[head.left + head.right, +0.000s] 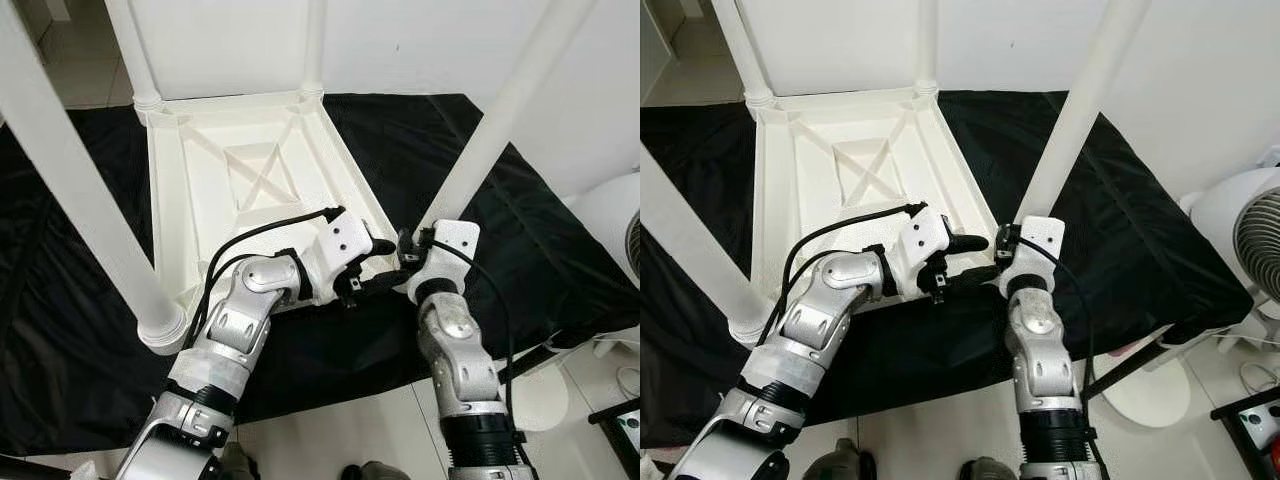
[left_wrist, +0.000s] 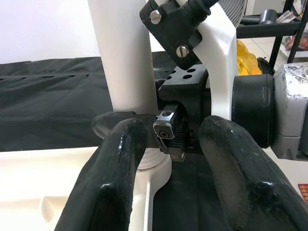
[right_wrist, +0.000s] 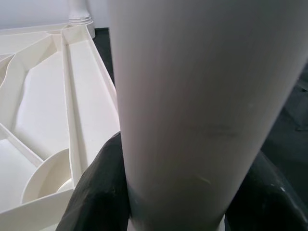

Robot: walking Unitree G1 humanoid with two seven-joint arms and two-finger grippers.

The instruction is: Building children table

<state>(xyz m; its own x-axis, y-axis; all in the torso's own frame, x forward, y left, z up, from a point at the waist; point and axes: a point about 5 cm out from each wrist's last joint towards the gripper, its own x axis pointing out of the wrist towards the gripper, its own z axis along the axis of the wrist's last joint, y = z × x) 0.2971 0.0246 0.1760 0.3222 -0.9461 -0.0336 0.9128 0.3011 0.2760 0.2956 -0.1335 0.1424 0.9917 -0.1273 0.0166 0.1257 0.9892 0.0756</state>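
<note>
Here, the white plastic children's table [image 1: 262,180] lies upside down on a black cloth [image 1: 520,240], its ribbed underside crossed by an X brace. Four smooth round legs stand up, one at each corner. The right gripper [image 3: 168,192] closes its fingers around the near right corner's leg [image 1: 490,130]. The left gripper [image 2: 168,144] sits just beside that leg's base, fingers spread apart.

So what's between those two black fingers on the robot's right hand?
A white table leg. In the right wrist view the right gripper has one finger on each side of it, near where it meets the upturned tabletop.
</note>
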